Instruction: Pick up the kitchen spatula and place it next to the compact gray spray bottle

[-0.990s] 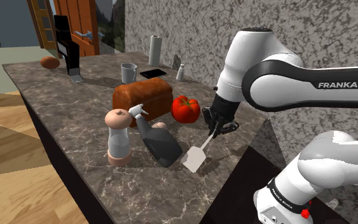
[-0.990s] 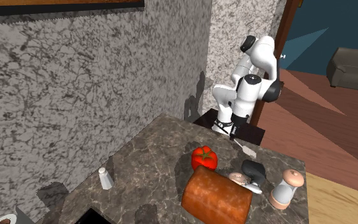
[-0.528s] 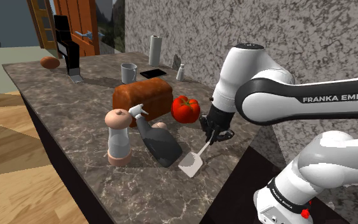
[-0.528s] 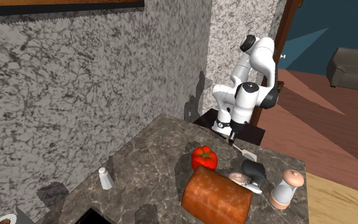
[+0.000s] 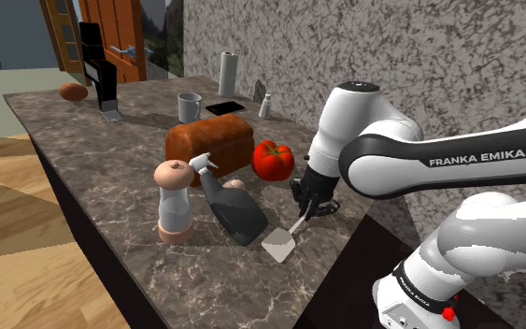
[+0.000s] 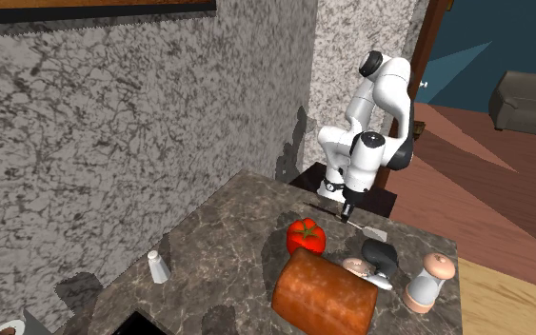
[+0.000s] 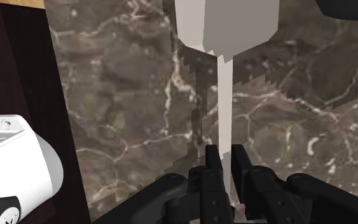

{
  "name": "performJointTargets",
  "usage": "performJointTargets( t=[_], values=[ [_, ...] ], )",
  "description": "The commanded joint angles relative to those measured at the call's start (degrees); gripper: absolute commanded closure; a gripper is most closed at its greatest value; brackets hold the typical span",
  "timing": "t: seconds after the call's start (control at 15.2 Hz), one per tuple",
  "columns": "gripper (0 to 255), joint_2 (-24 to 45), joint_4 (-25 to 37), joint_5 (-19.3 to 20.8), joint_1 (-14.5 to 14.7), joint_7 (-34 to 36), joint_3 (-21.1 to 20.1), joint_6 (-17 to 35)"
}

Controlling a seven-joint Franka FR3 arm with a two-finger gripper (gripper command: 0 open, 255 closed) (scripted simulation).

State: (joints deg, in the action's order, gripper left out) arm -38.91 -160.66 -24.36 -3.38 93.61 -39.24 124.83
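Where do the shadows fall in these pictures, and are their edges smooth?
Wrist view: the spatula casts a dark shadow with jagged, stepped edges on the marble counter beside its handle. Second exterior view: the arm has a softer, blurred shadow on the speckled wall behind it.

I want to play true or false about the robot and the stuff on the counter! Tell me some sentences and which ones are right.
1. The gripper is shut on the handle of the spatula. True.
2. The spray bottle stands upright. False: it lies on its side on the counter.
3. A red tomato sits beside the bread loaf. True.
4. The mug sits on top of the bread loaf. False: it stands on the counter behind the loaf, nearer the wall.
5. The spatula's flat end points toward the spray bottle's side of the counter. True.
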Motion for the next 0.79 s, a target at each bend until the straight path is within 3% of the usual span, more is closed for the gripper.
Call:
performJointTargets(
  t=[0.0,0.2,0.26,0.59,0.73],
  values=[
    [255,0.08,-0.03,-0.02,-0.01,0.01,-0.05,0.12],
    [255,0.07,-0.03,-0.02,-0.01,0.01,-0.05,0.10],
    [0,0.07,-0.03,-0.02,-0.01,0.01,-0.05,0.10],
    [0,0.07,-0.03,-0.02,-0.01,0.01,-0.05,0.10],
    [0,-2.68,2.32,1.00,0.28,0.01,1.85,-4.95]
  ],
)
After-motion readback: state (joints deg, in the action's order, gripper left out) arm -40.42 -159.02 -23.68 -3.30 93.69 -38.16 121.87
